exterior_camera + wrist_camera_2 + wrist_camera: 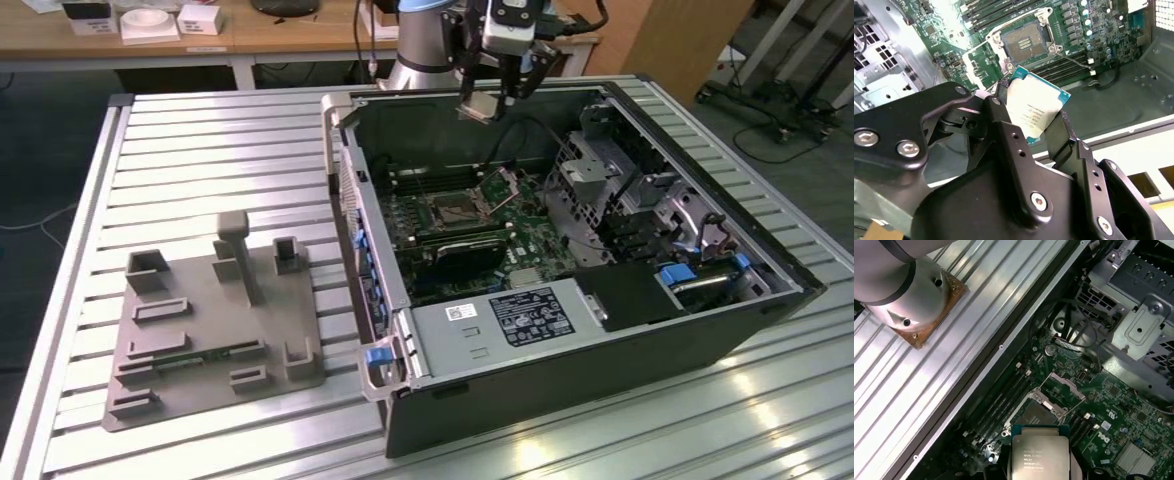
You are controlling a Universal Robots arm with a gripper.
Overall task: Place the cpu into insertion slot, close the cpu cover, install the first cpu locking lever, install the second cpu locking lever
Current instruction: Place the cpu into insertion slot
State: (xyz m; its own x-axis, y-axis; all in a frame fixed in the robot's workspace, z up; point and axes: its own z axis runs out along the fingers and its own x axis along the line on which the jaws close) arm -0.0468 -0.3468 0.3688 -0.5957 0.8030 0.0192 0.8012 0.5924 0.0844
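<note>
Jaws pinch the cpu [1036, 112] by its edges; my gripper [489, 98] hangs above the computer case [561, 370], with the insertion slot [454, 208] at seven o'clock and the cpu cover [505, 188] raised. Placing step, I judge: the chip needs squaring over it.

Ribbed shiny metal table [214, 150]; cpu [1040, 452] top — matt silvery metal; gripper [1031, 106] — matt black.

An open black metal computer case [601, 375] is laid on a ribbed silvery table [200, 150]. A grey plastic plate with upright posts [200, 325] is set beside it, at the exterior view's left. A grey labelled box [454, 335] is housed inside the case.
</note>
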